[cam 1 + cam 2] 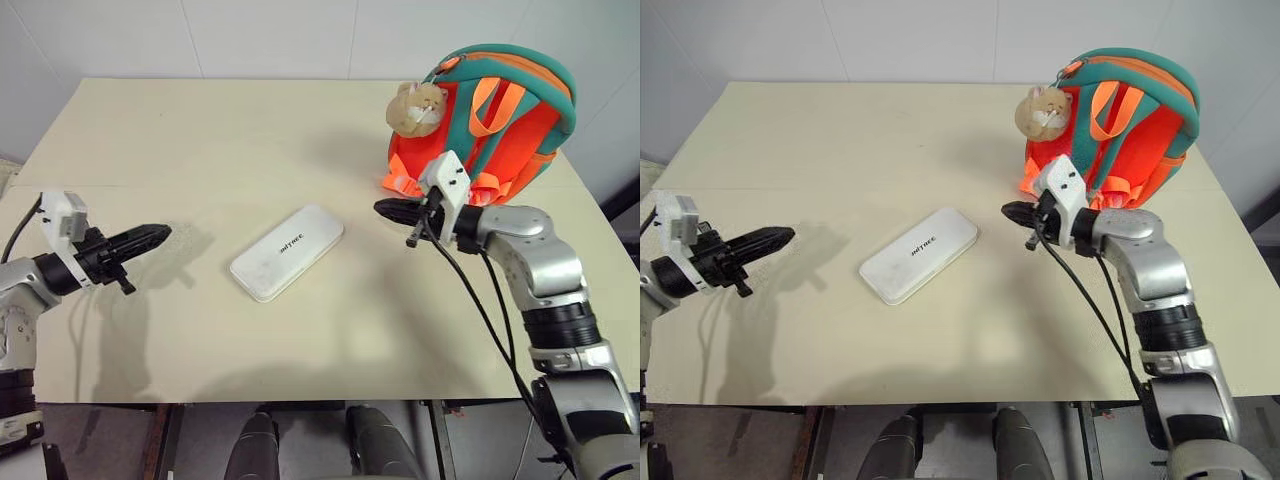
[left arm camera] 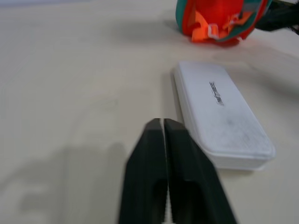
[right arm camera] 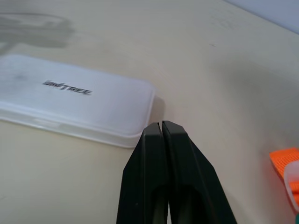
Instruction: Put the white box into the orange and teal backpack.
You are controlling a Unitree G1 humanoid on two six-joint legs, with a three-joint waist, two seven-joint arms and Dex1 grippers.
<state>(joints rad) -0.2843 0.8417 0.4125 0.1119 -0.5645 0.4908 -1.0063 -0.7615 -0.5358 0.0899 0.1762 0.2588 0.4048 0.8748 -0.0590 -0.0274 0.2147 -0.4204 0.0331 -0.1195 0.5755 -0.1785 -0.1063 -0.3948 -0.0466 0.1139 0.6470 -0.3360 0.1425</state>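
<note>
Left gripper (image 1: 160,234): fingers (image 2: 180,154) pressed together, no gap between them, nothing held. It hangs above the desk (image 1: 200,140) at the robot's left, pointing toward the white box (image 1: 287,252), well apart from it.

Right gripper (image 1: 385,209): fingers (image 3: 180,158) also closed flush against each other, empty. Tips sit near the right-hand end of the box, just short of its corner; not touching the box. The gripper is in front of the backpack (image 1: 500,120), close to its lower straps.

White box: lies flat on the desk near the middle, set at a slant, between the two grippers. Lid side up, dark lettering on top. Not in the backpack.

Backpack: stands upright at the far right of the desk, orange body, teal trim, straps facing the robot. A tan plush cat charm (image 1: 418,108) hangs at its upper left.

View differences: the head views give the whole layout, both arms, charm and backpack top. The left wrist view shows the box lengthwise, with the backpack's base and orange straps beyond it. The right wrist view shows the lettering at close range, the box's near rounded corner beside the fingertips, and an orange strap end (image 3: 282,165) at the edge.
</note>
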